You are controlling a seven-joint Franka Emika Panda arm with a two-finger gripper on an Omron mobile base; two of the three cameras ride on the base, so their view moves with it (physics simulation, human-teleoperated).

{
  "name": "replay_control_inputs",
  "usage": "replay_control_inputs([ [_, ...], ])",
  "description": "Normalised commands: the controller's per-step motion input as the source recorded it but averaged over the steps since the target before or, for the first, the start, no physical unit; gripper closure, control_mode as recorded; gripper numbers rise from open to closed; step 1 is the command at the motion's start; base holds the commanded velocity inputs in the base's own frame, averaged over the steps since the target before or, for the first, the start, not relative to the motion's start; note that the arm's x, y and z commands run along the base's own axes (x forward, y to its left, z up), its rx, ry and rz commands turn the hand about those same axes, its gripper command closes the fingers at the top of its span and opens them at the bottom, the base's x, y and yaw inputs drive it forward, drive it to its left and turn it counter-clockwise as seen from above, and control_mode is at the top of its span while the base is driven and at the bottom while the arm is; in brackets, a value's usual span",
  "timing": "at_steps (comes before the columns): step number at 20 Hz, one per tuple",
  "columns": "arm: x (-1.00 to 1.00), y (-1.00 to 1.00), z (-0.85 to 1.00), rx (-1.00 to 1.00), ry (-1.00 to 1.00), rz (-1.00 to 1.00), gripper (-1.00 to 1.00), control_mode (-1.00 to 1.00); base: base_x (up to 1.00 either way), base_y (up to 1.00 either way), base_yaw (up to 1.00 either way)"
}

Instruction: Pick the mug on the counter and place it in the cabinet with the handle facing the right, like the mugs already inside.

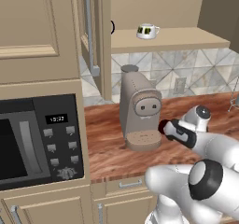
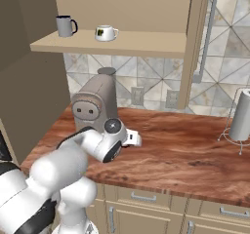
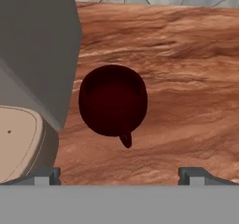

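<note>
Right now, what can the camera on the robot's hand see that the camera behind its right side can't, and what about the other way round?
Hand view alone: the dark red mug seen from above, its handle pointing toward the open pincer.

Right base view alone: the cabinet shelf holding a grey mug and a white mug, plus a paper towel roll on its stand.

Both: the wooden counter and the coffee machine, which stands right beside the red mug.

A: What's lining the wall back there?
B: Grey diamond-pattern tiles (image 2: 146, 77) are running behind, with an outlet (image 2: 171, 99) sitting in them.
A: And lower down?
B: Beige drawers (image 2: 146, 197) are showing grey pulls.
</note>
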Motion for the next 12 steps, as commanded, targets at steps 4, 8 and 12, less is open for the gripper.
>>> replay_control_inputs([
  [4, 0.12, -0.07, -0.16, 0.00, 0.00, 0.00, -1.00, -1.00, 0.00, 0.00, 0.00],
  [8, 0.23, -0.09, -0.14, 0.00, 0.00, 0.00, -1.00, -1.00, 0.00, 0.00, 0.00],
  [12, 0.29, -0.09, -0.15, 0.00, 0.00, 0.00, -1.00, -1.00, 0.00, 0.00, 0.00],
])
